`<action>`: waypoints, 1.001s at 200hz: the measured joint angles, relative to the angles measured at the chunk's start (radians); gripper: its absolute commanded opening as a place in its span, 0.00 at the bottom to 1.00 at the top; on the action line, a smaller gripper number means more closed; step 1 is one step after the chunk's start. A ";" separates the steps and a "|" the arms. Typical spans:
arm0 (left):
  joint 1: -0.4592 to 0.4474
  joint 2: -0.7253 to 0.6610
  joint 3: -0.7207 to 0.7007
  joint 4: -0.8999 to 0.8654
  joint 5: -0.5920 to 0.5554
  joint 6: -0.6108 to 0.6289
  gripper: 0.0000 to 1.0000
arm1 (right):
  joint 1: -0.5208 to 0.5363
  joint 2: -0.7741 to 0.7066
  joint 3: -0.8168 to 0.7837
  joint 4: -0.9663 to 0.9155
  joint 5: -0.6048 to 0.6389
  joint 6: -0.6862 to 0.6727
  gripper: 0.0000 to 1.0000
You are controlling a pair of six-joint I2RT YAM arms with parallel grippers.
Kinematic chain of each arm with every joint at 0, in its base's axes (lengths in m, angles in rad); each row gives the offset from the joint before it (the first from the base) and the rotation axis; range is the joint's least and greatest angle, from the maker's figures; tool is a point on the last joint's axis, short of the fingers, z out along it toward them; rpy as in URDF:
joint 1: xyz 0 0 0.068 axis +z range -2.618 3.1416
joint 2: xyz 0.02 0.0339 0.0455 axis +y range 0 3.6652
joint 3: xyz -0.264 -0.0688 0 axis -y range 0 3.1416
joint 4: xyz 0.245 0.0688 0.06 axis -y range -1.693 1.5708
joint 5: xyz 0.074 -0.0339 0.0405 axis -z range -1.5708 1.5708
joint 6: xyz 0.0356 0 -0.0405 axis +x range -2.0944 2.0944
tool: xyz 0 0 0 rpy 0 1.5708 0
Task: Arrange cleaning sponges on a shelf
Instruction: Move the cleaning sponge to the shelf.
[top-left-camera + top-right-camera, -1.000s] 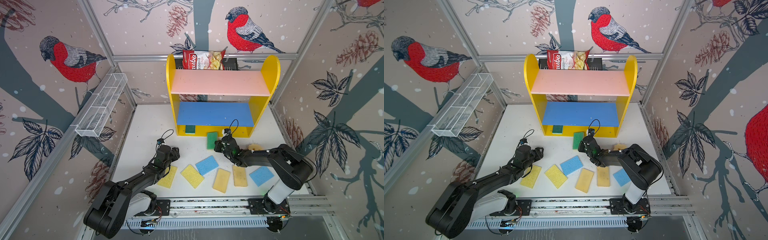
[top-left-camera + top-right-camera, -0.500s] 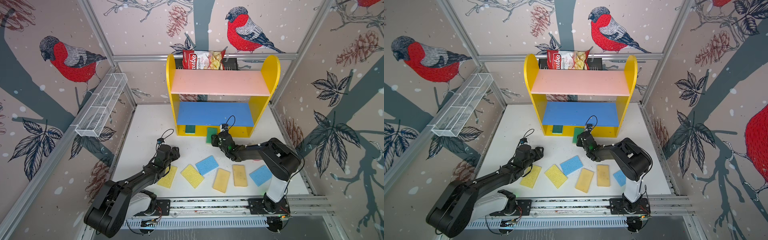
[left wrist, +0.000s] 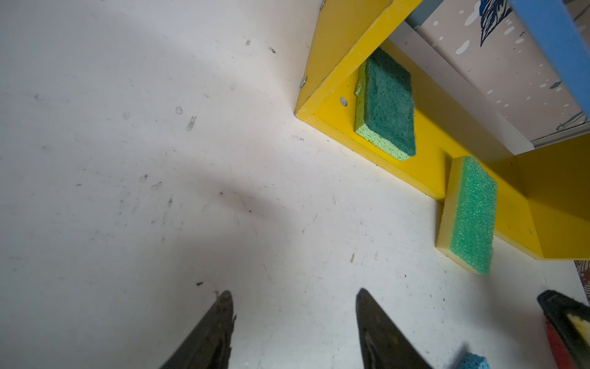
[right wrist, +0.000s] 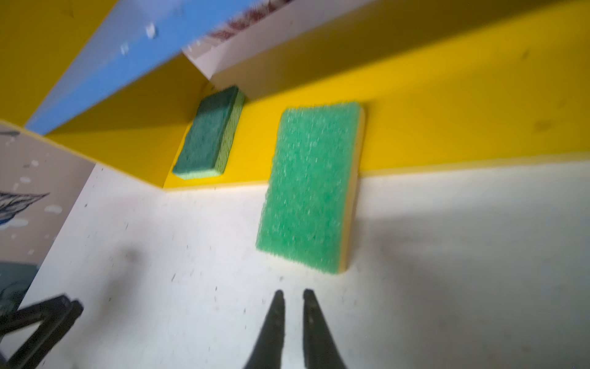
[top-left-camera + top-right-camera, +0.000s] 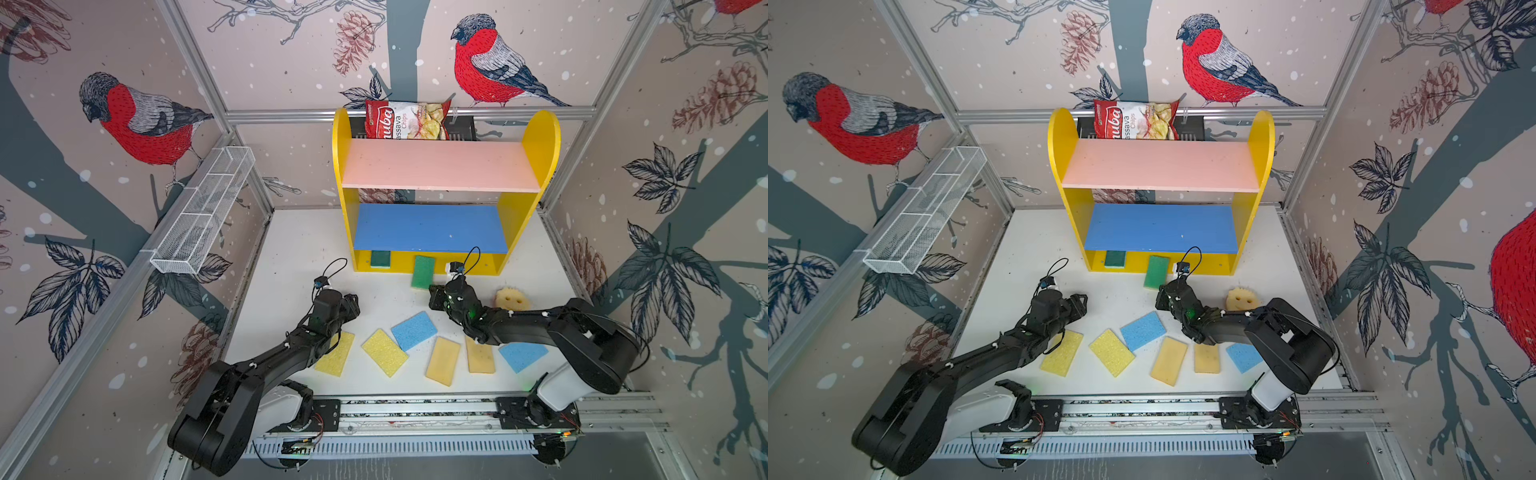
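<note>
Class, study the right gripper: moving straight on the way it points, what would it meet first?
Most likely the light green sponge, lying across the front edge of the shelf, just ahead of the shut right gripper; the gap is hard to judge.

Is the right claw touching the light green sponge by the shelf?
Apart. The right wrist view shows a strip of bare white table between the tips of the right gripper and the light green sponge.
</note>
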 measured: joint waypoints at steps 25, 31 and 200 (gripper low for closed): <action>0.002 -0.001 0.000 -0.003 0.000 0.000 0.61 | 0.005 0.040 -0.031 0.034 -0.056 0.042 0.04; 0.002 -0.003 -0.001 -0.004 0.000 0.000 0.61 | 0.003 0.055 -0.034 0.049 -0.067 0.053 0.04; 0.003 0.037 -0.005 -0.018 -0.023 -0.009 0.61 | -0.131 0.341 0.051 0.348 -0.225 0.162 0.05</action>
